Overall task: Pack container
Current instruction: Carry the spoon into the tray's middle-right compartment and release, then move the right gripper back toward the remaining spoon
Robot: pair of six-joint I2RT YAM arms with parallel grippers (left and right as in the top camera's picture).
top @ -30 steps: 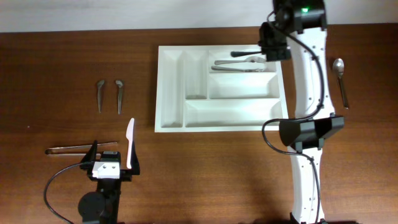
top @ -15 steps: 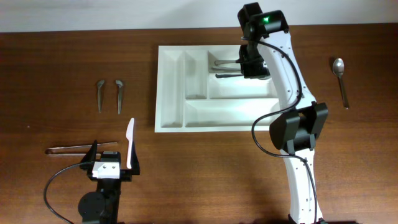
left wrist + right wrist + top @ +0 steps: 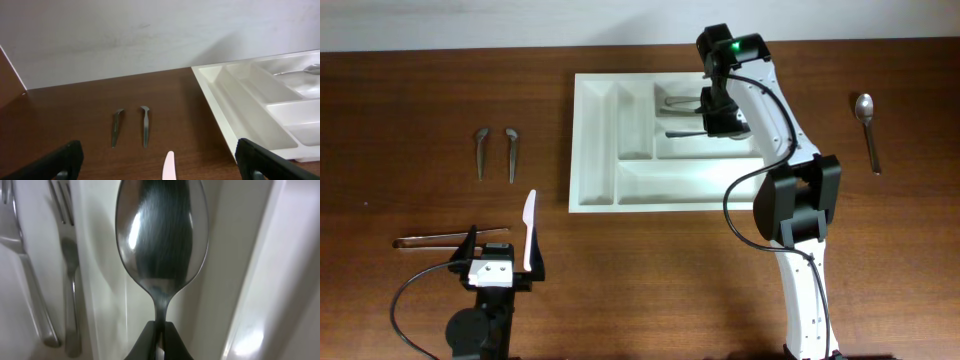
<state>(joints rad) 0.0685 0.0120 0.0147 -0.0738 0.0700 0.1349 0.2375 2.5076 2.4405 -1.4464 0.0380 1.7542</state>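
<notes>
The tray (image 3: 595, 140) sits at the middle of the table (image 3: 410, 90), toward the far side, its far rim close to the table's far edge. Left of it a broad strip of bare wood runs to two small metal pieces (image 3: 511, 152). The wood near of the tray is also open, except where the right arm (image 3: 790, 200) rises just off the tray's near right corner. Far to the right, well apart from the tray, lies a second spoon (image 3: 867, 130).

At the near left stands the left arm (image 3: 490, 275). The left jaws are spread wide and hold nothing. A white knife (image 3: 528, 230) lies just ahead of them, with tongs (image 3: 445, 239) to its left.

The tray is white glossy plastic with a raised rim. It has two narrow upright compartments on the left and three long ones across the right. Two forks (image 3: 678, 100) lie in the far long one.

The right jaws are pinched narrow on the neck of a spoon (image 3: 161, 235). Its bowl hangs over the middle long compartment (whether it touches the tray I cannot tell), just beside the forks.
</notes>
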